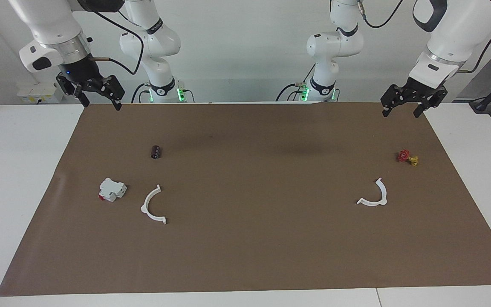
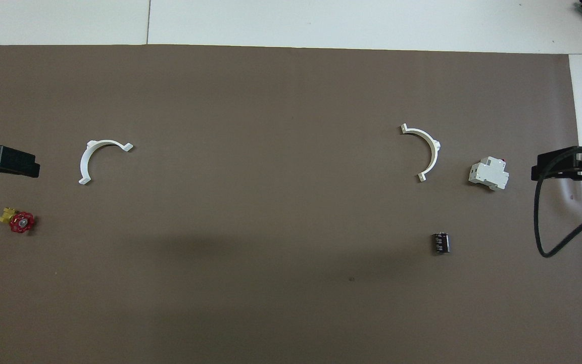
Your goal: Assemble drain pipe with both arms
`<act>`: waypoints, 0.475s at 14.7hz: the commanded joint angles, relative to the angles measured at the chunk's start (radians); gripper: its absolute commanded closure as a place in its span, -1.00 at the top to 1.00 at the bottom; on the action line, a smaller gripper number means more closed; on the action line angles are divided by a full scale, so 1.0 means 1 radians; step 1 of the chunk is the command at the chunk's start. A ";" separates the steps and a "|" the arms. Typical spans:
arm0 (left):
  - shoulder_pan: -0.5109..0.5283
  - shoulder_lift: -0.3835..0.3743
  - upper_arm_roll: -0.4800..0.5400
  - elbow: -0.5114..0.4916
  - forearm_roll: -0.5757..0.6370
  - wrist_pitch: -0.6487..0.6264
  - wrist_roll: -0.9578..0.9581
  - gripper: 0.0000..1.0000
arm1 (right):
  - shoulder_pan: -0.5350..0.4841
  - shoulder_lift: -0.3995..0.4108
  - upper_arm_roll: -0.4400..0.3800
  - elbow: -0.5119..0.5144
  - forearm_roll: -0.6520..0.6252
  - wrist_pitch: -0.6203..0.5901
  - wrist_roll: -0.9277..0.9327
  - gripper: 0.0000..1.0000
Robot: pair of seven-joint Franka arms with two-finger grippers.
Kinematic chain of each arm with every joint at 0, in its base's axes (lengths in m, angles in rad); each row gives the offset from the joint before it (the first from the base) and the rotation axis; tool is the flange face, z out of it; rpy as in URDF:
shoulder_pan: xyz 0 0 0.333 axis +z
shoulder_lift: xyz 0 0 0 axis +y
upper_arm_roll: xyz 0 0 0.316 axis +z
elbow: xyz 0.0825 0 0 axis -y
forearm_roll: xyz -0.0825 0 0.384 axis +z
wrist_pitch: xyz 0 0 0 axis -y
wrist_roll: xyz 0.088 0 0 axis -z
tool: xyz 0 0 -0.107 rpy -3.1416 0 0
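The drain pipe lies as two separate thin white half-rings on the brown mat. One half-ring [image 1: 145, 207] [image 2: 433, 151] is toward the right arm's end, beside a white blocky part. The other half-ring [image 1: 384, 194] [image 2: 83, 161] is toward the left arm's end. My right gripper [image 1: 100, 104] [image 2: 569, 169] hangs open and empty, raised over the mat's edge by the robots at its own end. My left gripper [image 1: 402, 113] [image 2: 3, 162] hangs open and empty over the mat's edge at its own end. Neither gripper touches anything.
A white blocky part with a red end [image 1: 112, 189] [image 2: 488, 174] and a small dark cylinder [image 1: 156, 152] [image 2: 440, 242] lie toward the right arm's end. A red and yellow valve piece [image 1: 407, 157] [image 2: 18, 221] lies toward the left arm's end. The brown mat [image 1: 245, 256] covers the white table.
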 commanded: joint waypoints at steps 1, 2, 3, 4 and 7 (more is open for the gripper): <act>0.018 -0.027 -0.009 -0.028 -0.010 -0.002 0.016 1.00 | 0.001 0.008 0.005 -0.010 0.002 0.030 -0.022 1.00; 0.016 -0.027 -0.009 -0.028 -0.010 -0.002 0.016 1.00 | 0.001 0.024 0.012 -0.008 0.004 0.043 -0.030 1.00; 0.018 -0.027 -0.009 -0.028 -0.010 -0.004 0.016 1.00 | 0.001 0.047 0.017 -0.008 0.005 0.063 -0.041 1.00; 0.018 -0.027 -0.009 -0.028 -0.010 -0.004 0.016 1.00 | 0.001 0.074 0.020 -0.008 0.011 0.095 -0.059 1.00; 0.016 -0.030 -0.009 -0.033 -0.010 -0.012 0.016 1.00 | 0.001 0.146 0.031 -0.010 0.015 0.204 -0.123 1.00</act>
